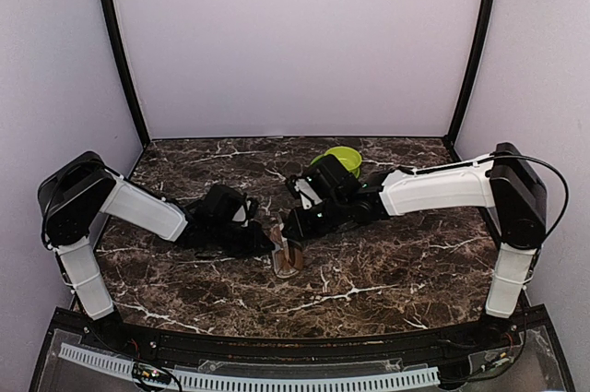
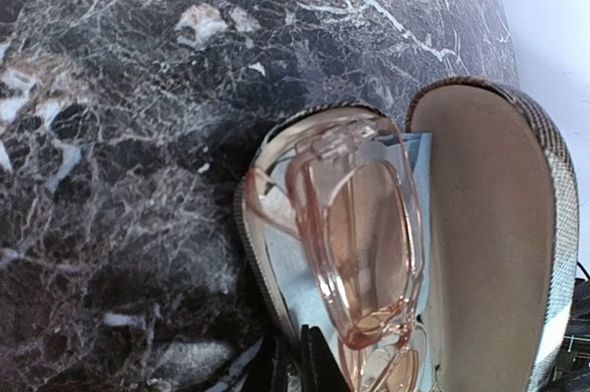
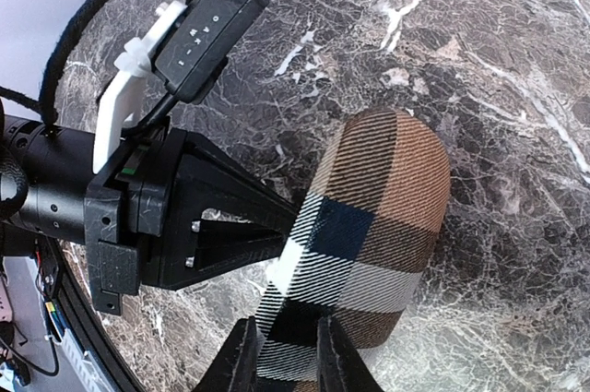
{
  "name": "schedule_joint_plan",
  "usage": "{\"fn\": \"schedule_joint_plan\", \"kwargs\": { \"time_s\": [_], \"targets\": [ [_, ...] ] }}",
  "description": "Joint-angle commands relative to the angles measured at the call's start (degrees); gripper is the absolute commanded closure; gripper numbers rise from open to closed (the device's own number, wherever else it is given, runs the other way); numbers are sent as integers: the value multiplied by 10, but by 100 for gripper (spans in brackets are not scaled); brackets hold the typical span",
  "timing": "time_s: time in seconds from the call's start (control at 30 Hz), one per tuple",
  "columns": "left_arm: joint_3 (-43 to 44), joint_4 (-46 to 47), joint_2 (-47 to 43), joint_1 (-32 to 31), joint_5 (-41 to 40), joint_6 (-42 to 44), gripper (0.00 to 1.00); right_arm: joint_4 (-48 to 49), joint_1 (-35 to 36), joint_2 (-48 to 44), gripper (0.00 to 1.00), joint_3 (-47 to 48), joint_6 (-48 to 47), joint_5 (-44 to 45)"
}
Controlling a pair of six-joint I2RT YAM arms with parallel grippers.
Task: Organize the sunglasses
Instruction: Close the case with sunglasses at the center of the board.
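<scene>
2 arms [image 1: 138, 207] [image 1: 433, 189] stretched inward, low | left claw [image 2: 300, 366] pinched tight | right claw [image 3: 286, 355] clamps plaid case lid [image 3: 369, 217]

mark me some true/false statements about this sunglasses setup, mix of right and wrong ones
1. The case is open. True.
2. The sunglasses lie outside the case. False: they lie inside it, on a blue cloth.
3. The outside of the case is plaid. True.
4. The bowl is red. False: it is green.
5. The right claw has a finger on each side of the case lid. True.
</scene>
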Motion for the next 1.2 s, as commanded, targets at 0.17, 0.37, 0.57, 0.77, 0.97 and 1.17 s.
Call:
{"fn": "schedule_joint_plan", "kwargs": {
  "time_s": [0.17,0.37,0.57,0.77,0.97,1.17],
  "targets": [
    [8,16,-3,-7,11,4,95,-8,13,36,77,9,2,-5],
    [6,13,-8,-8,8,4,95,-3,13,45,77,4,3,-9],
    [0,14,-13,-8,5,4,95,3,13,55,78,3,5,-14],
    [-5,14,-20,-8,2,4,95,6,13,62,78,2,6,-17],
    [-8,6,-30,-8,-5,9,95,8,13,57,78,-1,7,-19],
    [-12,-21,-59,-8,-23,28,95,-1,12,38,78,1,4,-12]
  ]
}}
